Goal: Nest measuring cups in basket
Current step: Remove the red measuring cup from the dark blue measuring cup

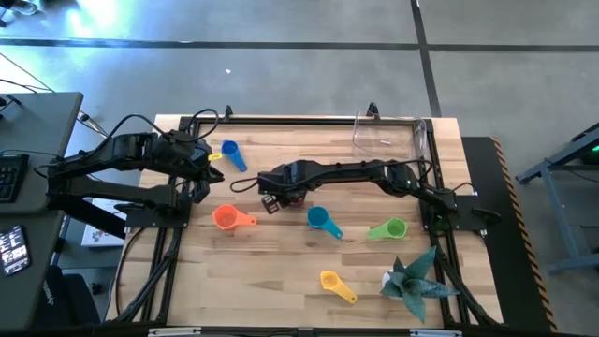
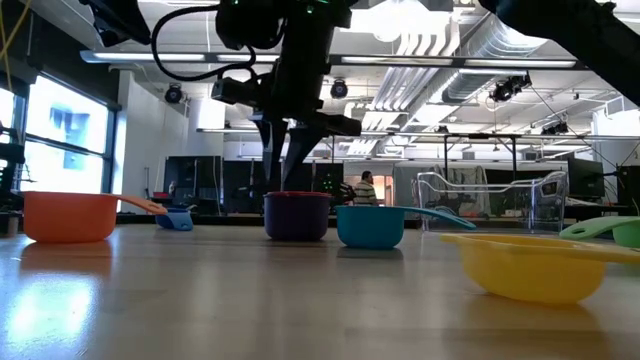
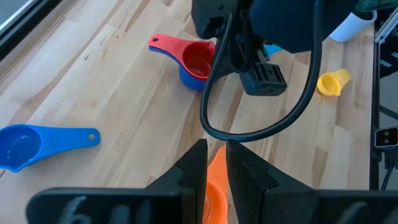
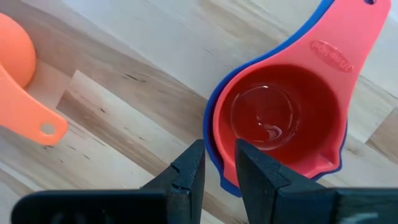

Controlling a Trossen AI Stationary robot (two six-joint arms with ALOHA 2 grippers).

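Cups sit loose on the table: yellow cup [image 1: 337,285] nearest, lower centre. Mid-frame, the right gripper [image 4: 219,171] is parted at the rim of the red cup [image 4: 280,118], nested in a darker one. In the high view the arm hides them. Left gripper [image 3: 216,149], barely parted and empty, hovers centre left. Farthest, upper right, is the basket [image 1: 388,131], whose clear walls are hard to trace.
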